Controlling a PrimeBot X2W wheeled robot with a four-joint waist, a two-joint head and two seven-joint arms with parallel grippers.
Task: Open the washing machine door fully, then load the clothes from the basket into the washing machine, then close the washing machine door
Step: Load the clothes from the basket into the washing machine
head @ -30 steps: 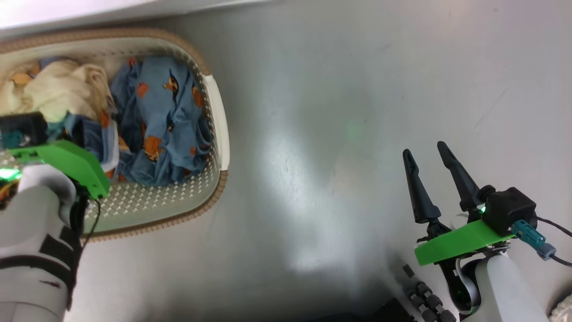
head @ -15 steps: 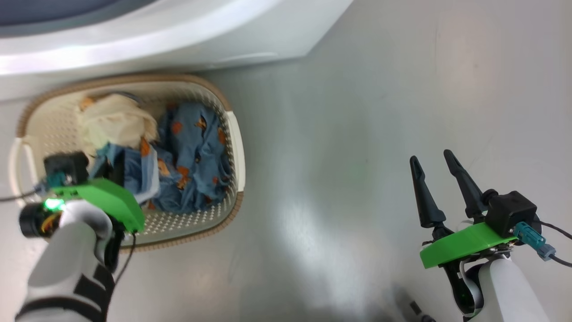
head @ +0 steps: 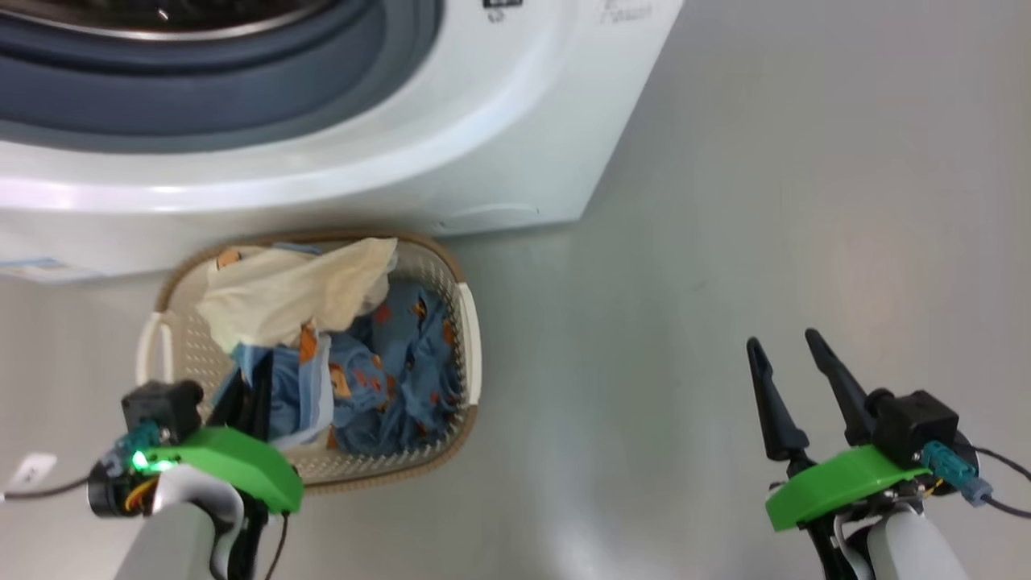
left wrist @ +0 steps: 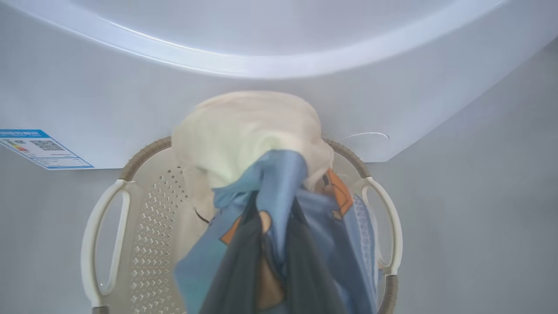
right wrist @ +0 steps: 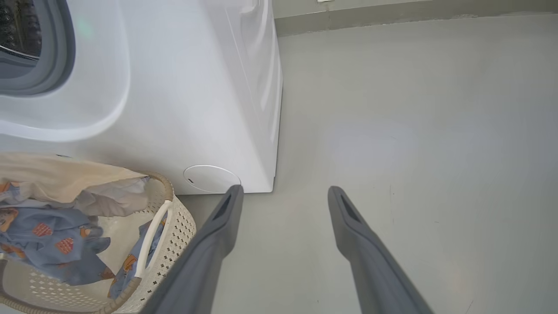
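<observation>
Above the basket, the left hand clenches the clothes; the washing machine lies ahead, higher. The right hand stands released

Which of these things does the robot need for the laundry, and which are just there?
Needed:
washer
basket
clothes
left pincer, shut on the clothes

Just there:
right pincer, open and holding nothing
sticker
round cover
floor
</observation>
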